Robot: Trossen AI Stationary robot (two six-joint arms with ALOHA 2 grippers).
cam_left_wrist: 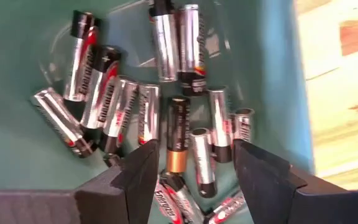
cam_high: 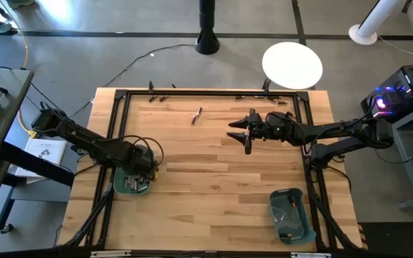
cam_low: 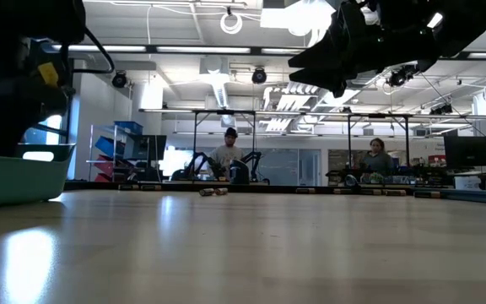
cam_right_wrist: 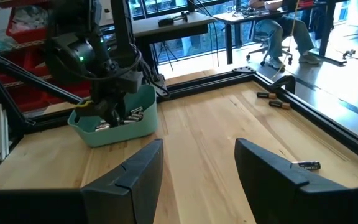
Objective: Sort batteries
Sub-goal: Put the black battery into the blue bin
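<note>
Several batteries, most of them silvery and one dark and coppery (cam_left_wrist: 178,134), lie loose on the floor of the left teal bin (cam_high: 124,185). My left gripper (cam_left_wrist: 191,158) points straight down over that pile, open, with nothing between its fingers. My right gripper (cam_high: 239,133) hangs open above the middle of the table, holding nothing. One battery (cam_high: 196,115) lies alone on the wood, and more batteries (cam_right_wrist: 272,99) rest along the far frame rail.
A second teal bin (cam_high: 291,215) with a few batteries stands near the right front corner. A black metal frame (cam_high: 214,94) borders the table. People sit at benches in the room behind.
</note>
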